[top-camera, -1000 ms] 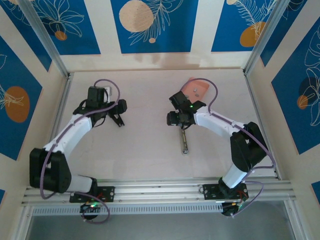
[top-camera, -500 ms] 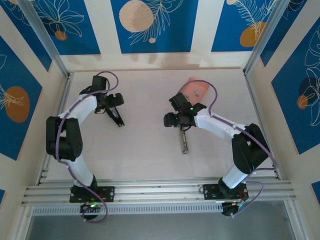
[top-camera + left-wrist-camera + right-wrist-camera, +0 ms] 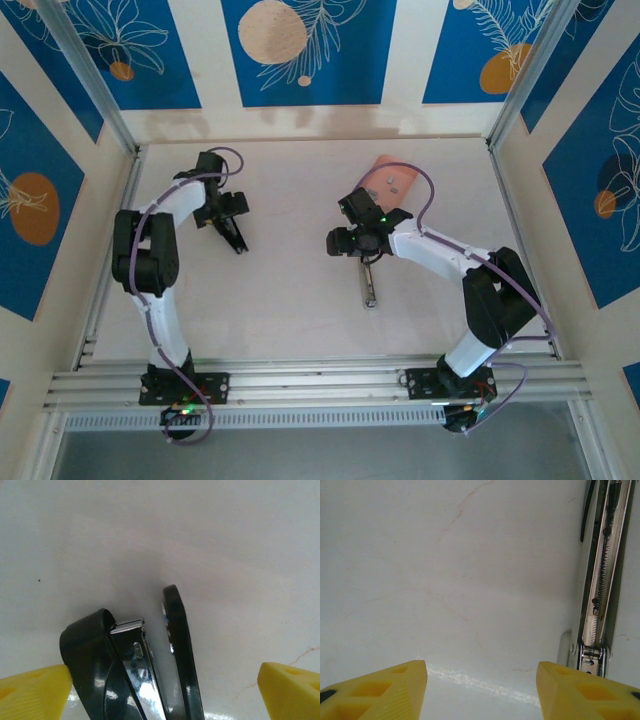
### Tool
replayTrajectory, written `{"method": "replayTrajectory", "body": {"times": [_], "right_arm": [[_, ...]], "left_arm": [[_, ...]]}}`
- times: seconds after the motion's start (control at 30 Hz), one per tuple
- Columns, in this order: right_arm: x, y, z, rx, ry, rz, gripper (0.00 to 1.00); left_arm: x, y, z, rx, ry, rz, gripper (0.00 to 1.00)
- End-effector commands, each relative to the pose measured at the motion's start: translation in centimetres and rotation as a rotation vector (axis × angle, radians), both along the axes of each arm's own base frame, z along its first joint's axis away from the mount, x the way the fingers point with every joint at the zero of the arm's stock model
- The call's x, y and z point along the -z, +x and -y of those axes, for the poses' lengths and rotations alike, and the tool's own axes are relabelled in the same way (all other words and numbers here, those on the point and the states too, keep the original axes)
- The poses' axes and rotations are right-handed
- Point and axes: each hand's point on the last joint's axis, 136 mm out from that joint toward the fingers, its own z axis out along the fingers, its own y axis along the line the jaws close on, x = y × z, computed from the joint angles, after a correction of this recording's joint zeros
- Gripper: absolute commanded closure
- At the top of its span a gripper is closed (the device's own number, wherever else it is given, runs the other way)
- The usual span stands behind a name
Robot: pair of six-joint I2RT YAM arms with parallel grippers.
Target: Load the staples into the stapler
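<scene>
Blue leaf-print wall panels (image 3: 300,50) enclose pale counter (image 3: 290,300). Left end effector (image 3: 162,675) fingers apart, straddling open black stapler (image 3: 95,680). Right end effector (image 3: 482,672) apart, beside slim bar (image 3: 602,580). Staples (image 3: 393,183) on pink tray (image 3: 378,168), counter's far side.

I drive two arms, the left arm (image 3: 165,330) and the right arm (image 3: 435,248). Each is made of white tubes with fat black joints (image 3: 495,290). A thin purple cable (image 3: 431,187) loops along each one. A small green light (image 3: 381,215) glows on the right arm. The bases (image 3: 185,385) are black. The left fingers (image 3: 35,690) and right fingers (image 3: 380,692) are bright yellow wedges, and the right ones have square dents
</scene>
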Motion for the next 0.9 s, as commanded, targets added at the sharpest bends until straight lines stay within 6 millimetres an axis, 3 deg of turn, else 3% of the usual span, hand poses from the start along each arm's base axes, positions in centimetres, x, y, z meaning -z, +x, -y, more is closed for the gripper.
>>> {"method": "replayTrajectory", "body": {"times": [0.0, 0.37, 0.53, 0.67, 0.87], "right_arm": [[-0.5, -0.5, -0.3, -0.013, 0.033, -0.003, 0.40], [-0.7, -0.2, -0.5, -0.011, 0.047, 0.000, 0.40], [-0.9, -0.2, -0.6, -0.016, 0.052, 0.007, 0.40], [-1.4, -0.3, -1.0, -0.033, 0.082, 0.026, 0.40], [-2.7, -0.3, -2.4, -0.057, 0.190, 0.080, 0.41]], "left_arm": [[2.6, -0.5, -0.5, -0.023, 0.015, -0.069, 0.09], [3.4, -0.5, -0.8, -0.005, 0.041, -0.079, 0.14], [3.2, -0.5, -0.6, 0.006, 0.037, -0.058, 0.27], [1.9, -0.3, 0.0, 0.029, 0.012, -0.020, 0.40], [-1.3, -0.8, 1.3, 0.052, -0.038, 0.057, 0.50]]}}
